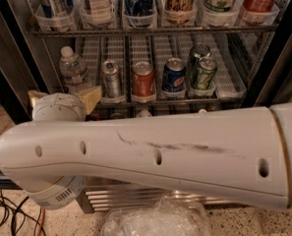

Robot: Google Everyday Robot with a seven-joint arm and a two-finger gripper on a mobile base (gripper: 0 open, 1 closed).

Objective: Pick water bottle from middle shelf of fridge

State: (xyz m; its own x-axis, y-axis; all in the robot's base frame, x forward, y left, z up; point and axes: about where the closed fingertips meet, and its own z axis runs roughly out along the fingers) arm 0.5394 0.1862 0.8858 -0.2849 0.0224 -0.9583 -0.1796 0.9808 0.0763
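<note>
Camera view: white robot arm (160,154) spans the foreground from right to left, hiding the fridge (279,63) below the middle shelf (229,80). The claw (62,98) sits at the arm's left end, at the front edge of that shelf, low and just in front of the water bottle (73,69). Two tan fingers (92,96) show either side of the round white housing, spread well apart; nothing is held between them. Contact between the right-hand finger and the bottle: cannot tell. The bottle stands upright in the leftmost lane, white cap on. To its right, each in its own lane: silver can (111,77), red can (144,80), blue can (174,75), green cans (203,73). Tall cans in clear cups (139,11) fill the rack above.
</note>
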